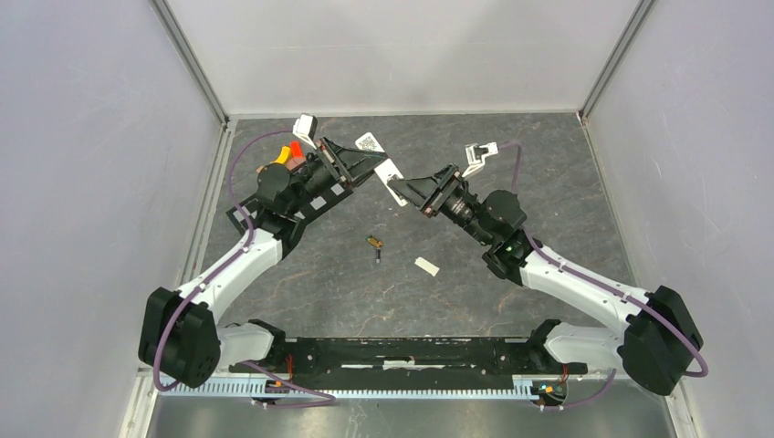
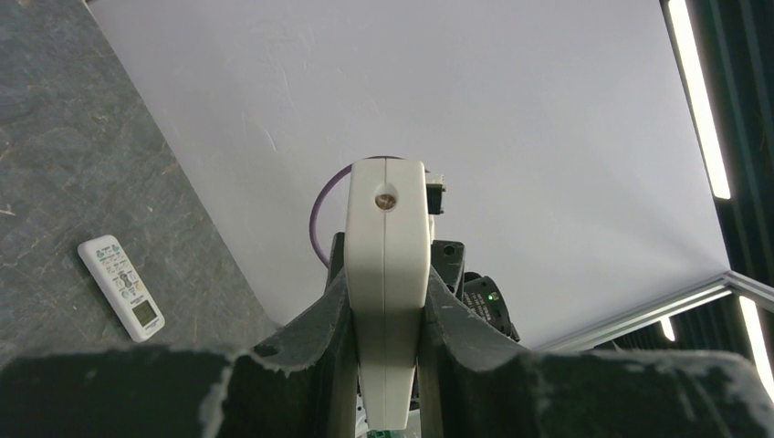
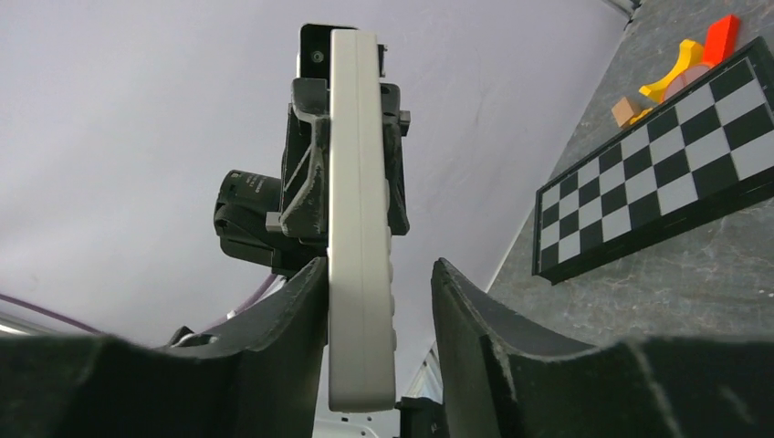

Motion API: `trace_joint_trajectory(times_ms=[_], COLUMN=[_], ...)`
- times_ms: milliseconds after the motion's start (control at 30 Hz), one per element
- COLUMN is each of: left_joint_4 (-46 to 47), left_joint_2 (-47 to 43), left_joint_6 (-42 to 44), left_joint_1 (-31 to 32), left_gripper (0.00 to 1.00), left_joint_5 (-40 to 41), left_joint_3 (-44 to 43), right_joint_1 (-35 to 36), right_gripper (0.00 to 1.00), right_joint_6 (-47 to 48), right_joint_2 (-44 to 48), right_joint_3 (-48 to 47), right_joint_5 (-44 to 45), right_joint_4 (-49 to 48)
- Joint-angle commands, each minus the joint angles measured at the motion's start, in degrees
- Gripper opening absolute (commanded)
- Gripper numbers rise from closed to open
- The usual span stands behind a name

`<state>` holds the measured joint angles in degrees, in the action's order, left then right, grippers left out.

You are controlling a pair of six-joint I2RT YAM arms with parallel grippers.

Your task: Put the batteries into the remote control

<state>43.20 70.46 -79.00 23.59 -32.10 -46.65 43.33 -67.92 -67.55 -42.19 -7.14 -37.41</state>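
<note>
Table [image 1: 310,292], dark mat. Left gripper [image 2: 385,306] pinches the remote control [image 3: 354,164] edgewise, off the table between the arms. Right gripper [image 3: 379,283] straddles its free end with one finger touching and the other apart, so it is unclamped. Batteries [image 1: 374,243] lie loose mid-table near a white strip [image 1: 426,266]. Risk: a lopsided right close twists the remote out of the left's pinch and drops it.

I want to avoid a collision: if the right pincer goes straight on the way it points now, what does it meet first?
The remote control, which stands between the right pincer's fingers; beyond it, probably, the left pincer that clamps it.
</note>
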Motion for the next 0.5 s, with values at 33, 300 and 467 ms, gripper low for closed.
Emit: trace_joint_trajectory(times_ms=[33,300,467], left_joint_4=[2.26,1.98,0.31], left_joint_2=[-0.31,-0.76,-1.02], left_joint_6=[-0.11,1.23,3.52], left_joint_1=[0.05,0.09,0.03], left_gripper=[0.02,0.02,0.02], left_joint_5=[-0.06,-0.16,-0.16], left_joint_3=[-2.5,-1.29,0.42], right_joint_1=[-0.35,-0.66,-1.66], right_gripper=[0.39,0.44,0.76], right_joint_6=[2.38,-0.09,2.1], right_joint_2=[-0.87,-2.04,-0.08], right_joint_3=[-2.28,0.64,2.12], right_joint_5=[-1.22,-2.39,-3.24], right_joint_4=[5.29,2.67,-2.16])
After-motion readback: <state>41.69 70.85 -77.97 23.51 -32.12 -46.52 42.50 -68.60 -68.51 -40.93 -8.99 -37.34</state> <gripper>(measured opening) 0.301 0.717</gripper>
